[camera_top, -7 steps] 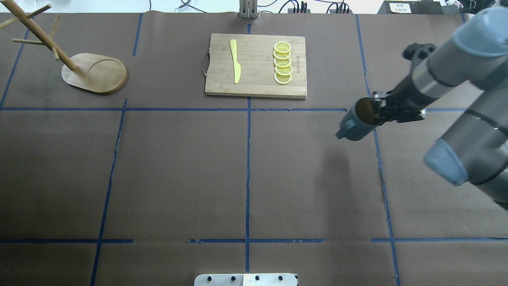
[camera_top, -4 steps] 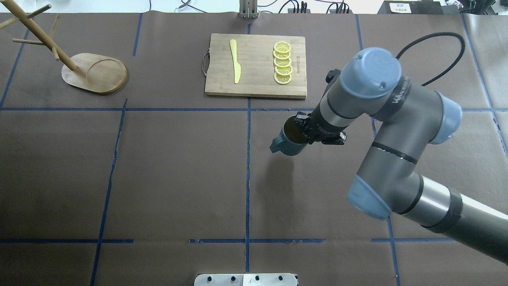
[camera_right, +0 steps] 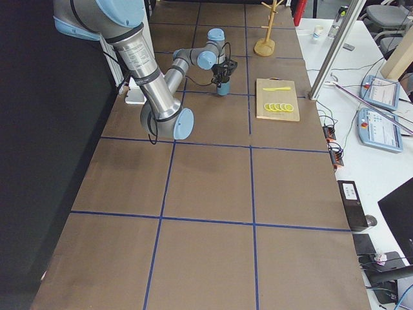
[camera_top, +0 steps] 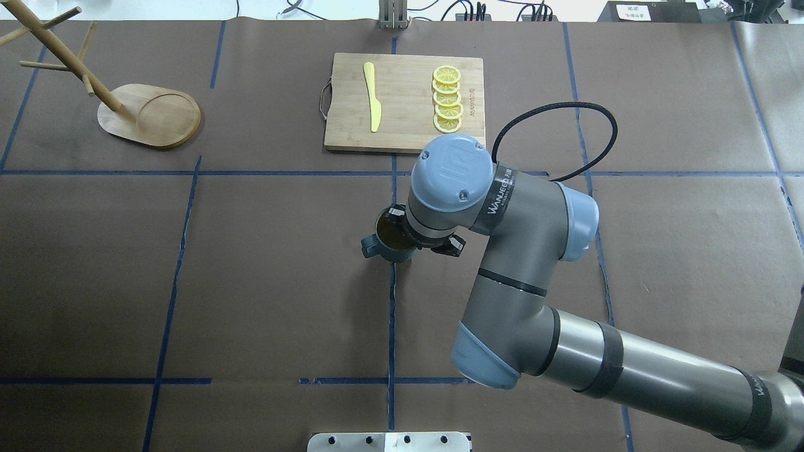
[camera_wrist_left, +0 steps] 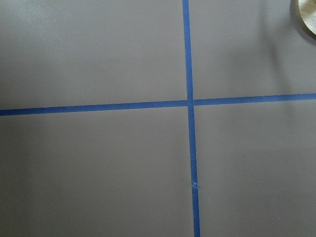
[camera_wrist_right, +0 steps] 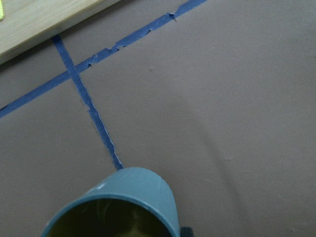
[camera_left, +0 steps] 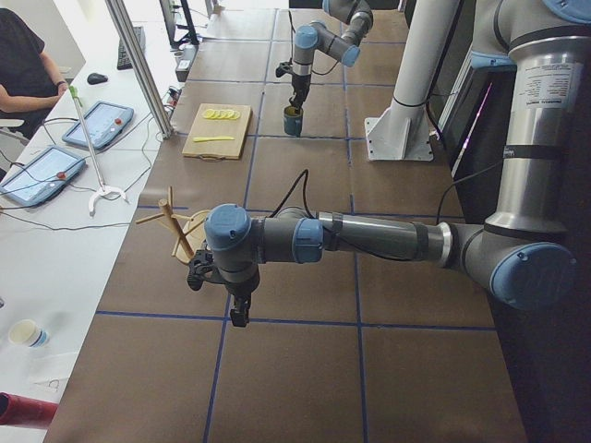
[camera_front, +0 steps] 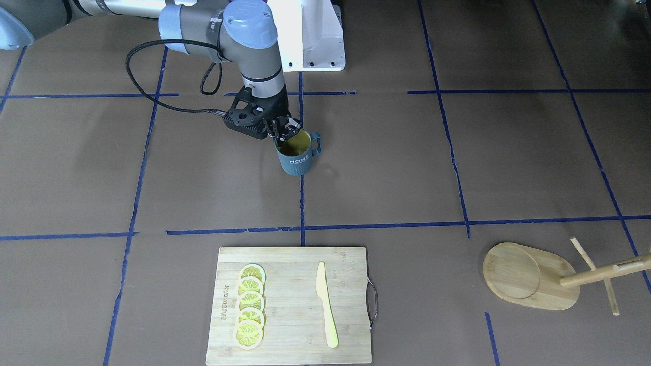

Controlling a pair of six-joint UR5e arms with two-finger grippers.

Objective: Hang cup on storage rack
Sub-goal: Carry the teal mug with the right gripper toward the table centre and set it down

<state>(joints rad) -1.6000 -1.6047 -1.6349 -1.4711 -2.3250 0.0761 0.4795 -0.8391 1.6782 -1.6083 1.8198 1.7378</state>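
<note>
The dark blue-grey cup (camera_top: 384, 243) with "HOME" lettering (camera_front: 297, 155) is upright near the table's centre tape line, handle toward the rack's side. My right gripper (camera_top: 402, 231) is shut on its rim (camera_front: 285, 130). The cup's olive inside fills the bottom of the right wrist view (camera_wrist_right: 123, 205). The bamboo storage rack (camera_top: 151, 116) stands at the far left of the table, its pegs bare (camera_front: 529, 277). My left gripper (camera_left: 238, 309) shows only in the left side view, well above the table beside the rack (camera_left: 175, 231). I cannot tell whether it is open or shut.
A bamboo cutting board (camera_top: 405, 132) with a yellow knife (camera_top: 372, 97) and several lemon slices (camera_top: 447, 100) lies behind the cup. The rack's base edge (camera_wrist_left: 308, 17) shows in the left wrist view. A seated person (camera_left: 23, 65) is past the far edge.
My right arm has carried the cup leftward, from the right part of the table to the centre line. The rack and the board have not moved.
</note>
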